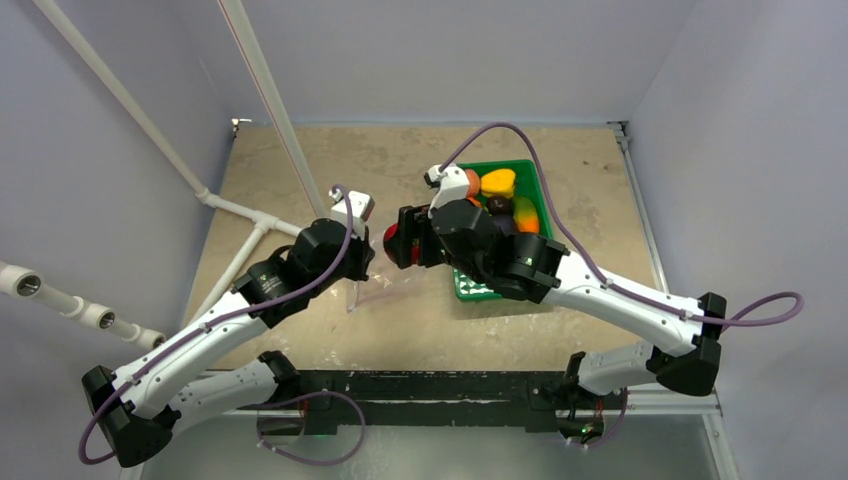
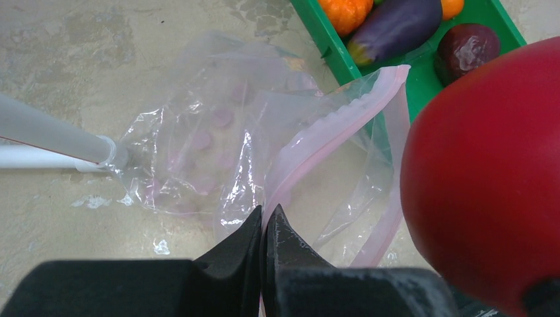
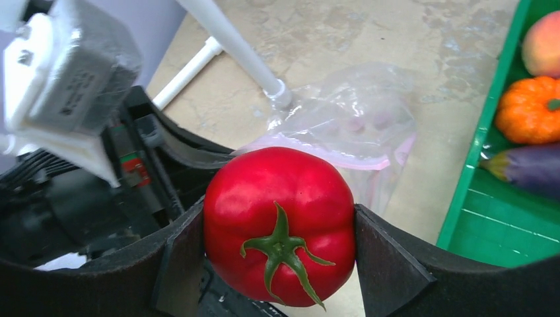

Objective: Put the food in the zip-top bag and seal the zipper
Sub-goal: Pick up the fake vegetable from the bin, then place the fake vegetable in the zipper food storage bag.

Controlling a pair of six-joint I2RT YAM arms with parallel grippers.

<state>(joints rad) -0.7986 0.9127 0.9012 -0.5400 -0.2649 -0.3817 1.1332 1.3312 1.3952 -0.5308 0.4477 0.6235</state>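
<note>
My right gripper [image 3: 279, 246] is shut on a red toy tomato [image 3: 280, 198] with a green stem and holds it just above the mouth of the zip-top bag [image 2: 198, 145]. The clear bag hangs from my left gripper, its mouth gaping toward the tray. My left gripper [image 2: 266, 218] is shut on one lip of the bag, at the pinkish zipper [image 2: 330, 132]. In the top view the tomato [image 1: 391, 238] hangs between the two wrists. More food lies in the green tray [image 3: 489, 218]: an orange pumpkin [image 3: 528, 109], a purple eggplant [image 3: 528, 168] and a peach [image 3: 543, 43].
A white pipe [image 2: 46, 135] slants down to the table and ends at the bag's far corner. Another pipe [image 1: 265, 90] crosses the back left. The green tray [image 1: 465, 290] sits right of the bag. My left wrist's camera housing [image 3: 66, 79] is close beside the tomato.
</note>
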